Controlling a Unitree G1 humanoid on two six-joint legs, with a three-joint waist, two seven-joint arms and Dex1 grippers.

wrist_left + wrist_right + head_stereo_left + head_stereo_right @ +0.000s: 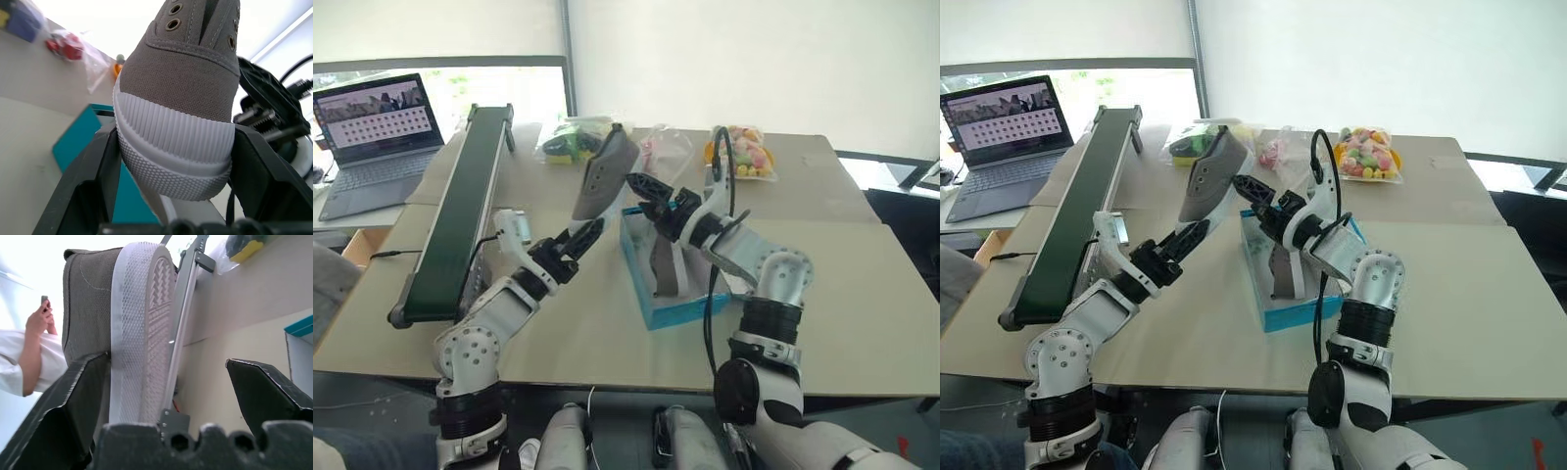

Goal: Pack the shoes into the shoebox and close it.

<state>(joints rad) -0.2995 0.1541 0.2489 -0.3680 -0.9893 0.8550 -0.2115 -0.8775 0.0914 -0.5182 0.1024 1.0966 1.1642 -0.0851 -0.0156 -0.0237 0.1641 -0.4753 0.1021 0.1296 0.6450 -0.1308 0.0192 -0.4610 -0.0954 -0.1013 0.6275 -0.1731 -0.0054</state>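
The surface [862, 294] carries the turquoise shoebox [658, 311], one shoe [665, 266] on its side inside. At its eleven o'clock, the left pincer [588, 235] clamps the other shoe [605, 176] aloft; the right pincer [651, 191] gapes apart alongside.

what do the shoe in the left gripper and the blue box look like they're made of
The shoe: the upper looks like matte grey woven canvas, with visible weave, stitched seams and metal eyelets. Its pale toe band and sole look like moulded rubber, ribbed and studded. The shoebox: probably cardboard, with thin flat turquoise walls, white inside, and a smooth, dull finish.
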